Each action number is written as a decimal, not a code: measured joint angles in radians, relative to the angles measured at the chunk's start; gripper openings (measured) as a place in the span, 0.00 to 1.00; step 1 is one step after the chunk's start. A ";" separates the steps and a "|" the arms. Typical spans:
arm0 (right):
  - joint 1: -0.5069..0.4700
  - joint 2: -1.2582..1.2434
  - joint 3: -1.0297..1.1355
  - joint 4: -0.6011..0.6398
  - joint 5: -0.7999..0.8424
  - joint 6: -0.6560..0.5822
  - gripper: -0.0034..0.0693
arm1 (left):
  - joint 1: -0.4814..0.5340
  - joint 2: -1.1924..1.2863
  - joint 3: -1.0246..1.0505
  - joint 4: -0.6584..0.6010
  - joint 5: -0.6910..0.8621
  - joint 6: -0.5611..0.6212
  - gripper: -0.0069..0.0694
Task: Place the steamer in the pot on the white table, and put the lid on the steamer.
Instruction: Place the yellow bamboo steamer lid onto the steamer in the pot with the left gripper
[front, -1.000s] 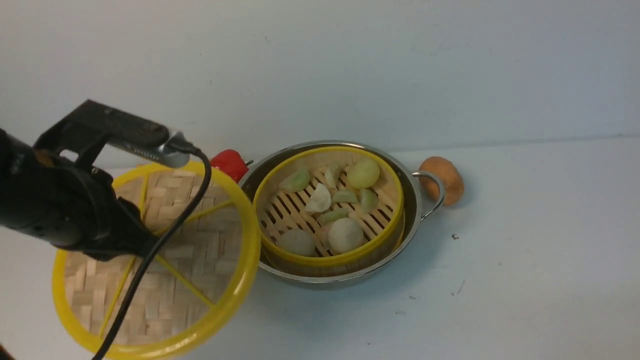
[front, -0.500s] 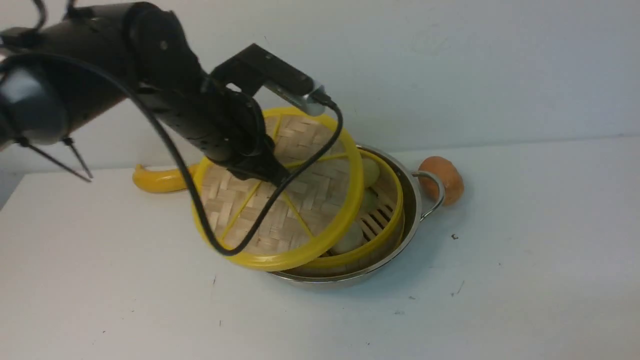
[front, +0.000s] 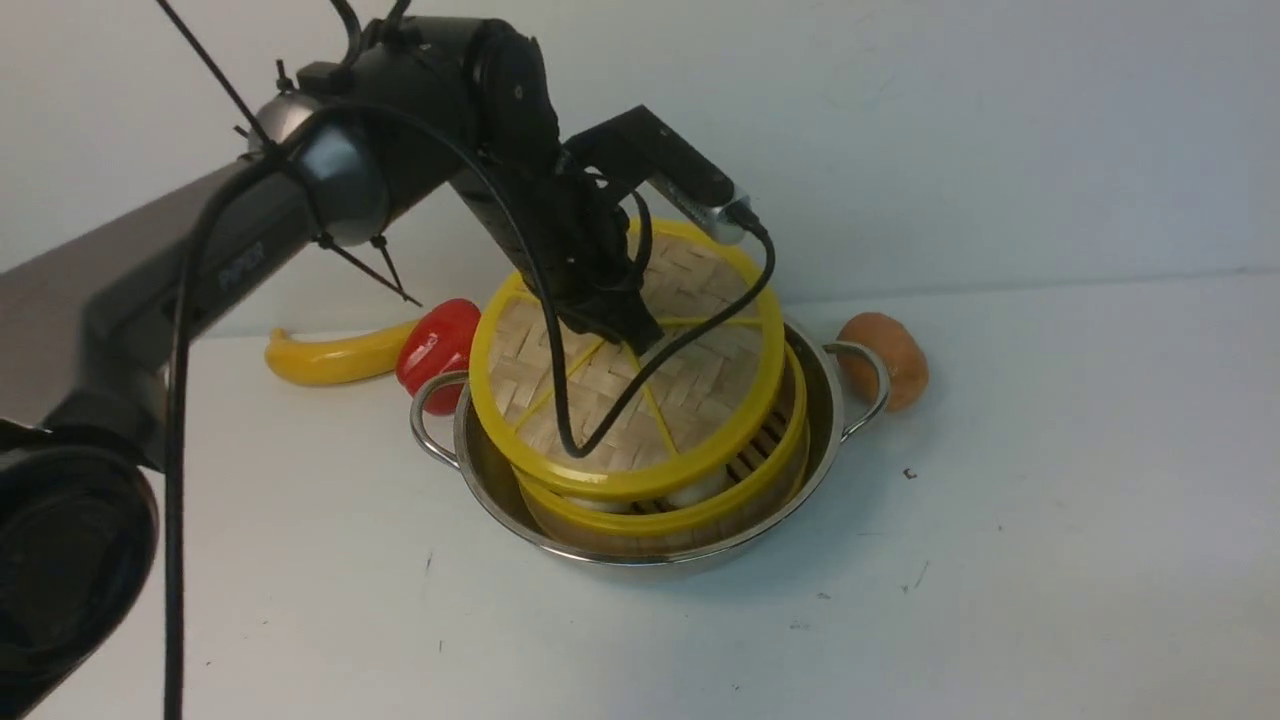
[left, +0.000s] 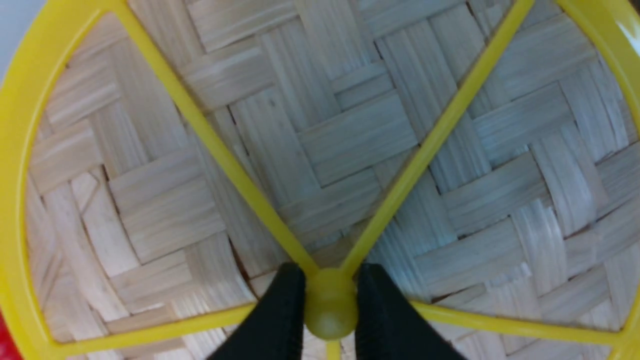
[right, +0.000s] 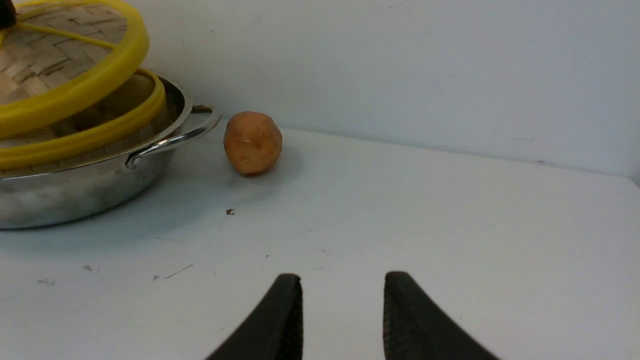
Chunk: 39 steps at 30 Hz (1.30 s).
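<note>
The shiny steel pot (front: 640, 562) stands on the white table (front: 1000, 520), and the steamer (front: 720, 505) sits inside it with its yellow rim showing. My left gripper (front: 640, 335) is shut on the central yellow knob (left: 330, 310) of the woven lid (front: 600, 400). It holds the lid tilted just above the steamer, covering most of it. In the right wrist view the lid (right: 65, 50) hangs over the steamer rim (right: 100, 131) and the pot (right: 75, 192). My right gripper (right: 344, 280) stands open and empty over bare table, right of the pot.
An orange-brown potato (front: 885, 358) lies by the pot's right handle (front: 868, 392). A red pepper (front: 437, 345) and a yellow banana (front: 330, 358) lie behind the left handle (front: 425, 422). A white wall stands close behind.
My left arm has carried the lid from the front left, back and to the right, until it hangs over the steamer in the pot. The pot and steamer have stayed put.
</note>
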 joint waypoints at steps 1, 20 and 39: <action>0.000 0.000 0.000 0.000 0.000 0.000 0.39 | -0.006 0.003 -0.003 -0.003 0.013 0.002 0.25; 0.000 0.000 0.000 0.000 0.000 0.000 0.39 | -0.016 0.020 -0.006 -0.019 0.027 0.044 0.25; 0.000 0.000 0.000 0.000 0.000 0.000 0.39 | -0.017 0.052 -0.006 -0.026 -0.013 0.116 0.25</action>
